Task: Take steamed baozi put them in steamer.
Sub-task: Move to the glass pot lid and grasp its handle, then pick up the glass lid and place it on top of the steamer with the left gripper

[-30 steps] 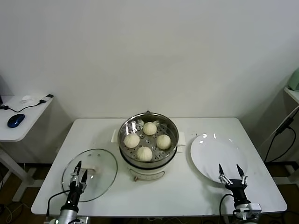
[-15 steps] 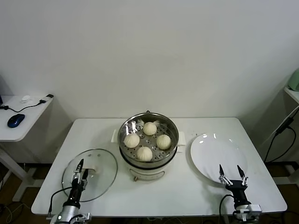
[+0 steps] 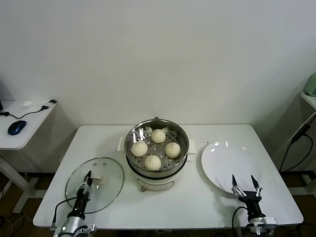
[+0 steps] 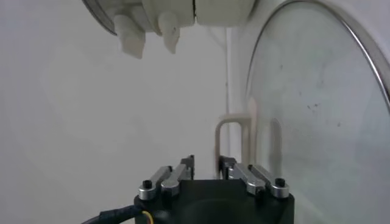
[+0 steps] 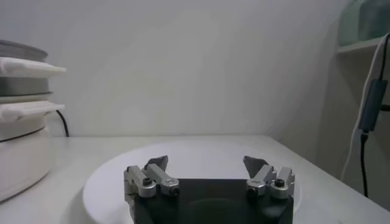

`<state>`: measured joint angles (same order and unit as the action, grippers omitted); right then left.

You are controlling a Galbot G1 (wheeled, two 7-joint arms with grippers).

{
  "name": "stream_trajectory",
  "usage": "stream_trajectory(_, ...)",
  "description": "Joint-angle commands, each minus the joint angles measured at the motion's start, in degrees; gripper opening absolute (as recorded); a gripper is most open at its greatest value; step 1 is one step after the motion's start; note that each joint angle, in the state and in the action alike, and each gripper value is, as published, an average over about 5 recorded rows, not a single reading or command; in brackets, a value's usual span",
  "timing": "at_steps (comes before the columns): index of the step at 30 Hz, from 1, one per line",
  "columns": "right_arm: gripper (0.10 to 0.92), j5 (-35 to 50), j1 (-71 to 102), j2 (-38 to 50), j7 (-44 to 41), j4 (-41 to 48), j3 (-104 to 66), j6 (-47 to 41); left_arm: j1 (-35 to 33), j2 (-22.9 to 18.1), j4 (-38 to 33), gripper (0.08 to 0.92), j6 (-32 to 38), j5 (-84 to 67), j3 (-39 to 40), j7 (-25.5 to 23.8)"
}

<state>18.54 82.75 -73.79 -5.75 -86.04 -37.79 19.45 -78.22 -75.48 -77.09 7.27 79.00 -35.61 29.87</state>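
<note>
The steamer (image 3: 156, 174) stands mid-table, a shiny steel pot on a cream base. Four cream-white baozi lie on its perforated tray: one at the back (image 3: 158, 136), one on the left (image 3: 139, 148), one on the right (image 3: 173, 149), one at the front (image 3: 152, 162). My left gripper (image 3: 85, 190) is low at the handle of the glass lid (image 3: 101, 195); its fingers are almost together and hold nothing (image 4: 206, 161). My right gripper (image 3: 245, 186) is open and empty at the near edge of the white plate (image 3: 229, 160), with its fingertips wide apart (image 5: 206, 163).
The plate shows bare in the right wrist view (image 5: 201, 149), with the steamer's side (image 5: 18, 122) beyond it. The lid (image 4: 317, 109) and the steamer's base (image 4: 183, 9) show in the left wrist view. A side desk with a blue mouse (image 3: 16, 127) stands far left.
My left gripper has sunk lower towards the lid's handle and its fingers have drawn together. My right gripper has barely moved. The baozi and steamer have not moved.
</note>
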Motion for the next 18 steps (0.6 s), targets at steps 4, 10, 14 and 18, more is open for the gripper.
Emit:
stream_trajectory(4,0.823,-0.3,-0.21,-0.17,0.05,-1.51,-0.17,-0.94,-0.01,0.23,-0.72,0.176,0.58,-2.13,-0.21,-0.29)
stream_trajectory(10,0.823,-0.38,-0.01,-0.15,0.07,-3.39,-0.38,-1.71,-4.23,1.67,-13.27,0.133,-4.57,-10.92,0.43,-6.54)
stream_trajectory(14,0.823,-0.81,0.39,0.08,0.54,-4.9,-0.56,-2.94,-7.23,3.47,-23.84,0.133,-11.63,-16.33,-0.34,-13.74)
stream_trajectory(18,0.823,-2.57,0.56,0.14,1.99,-6.27,-0.76,-4.92,-8.97,5.67,-34.65,0.133,-21.14,-20.07,-1.4,-22.5)
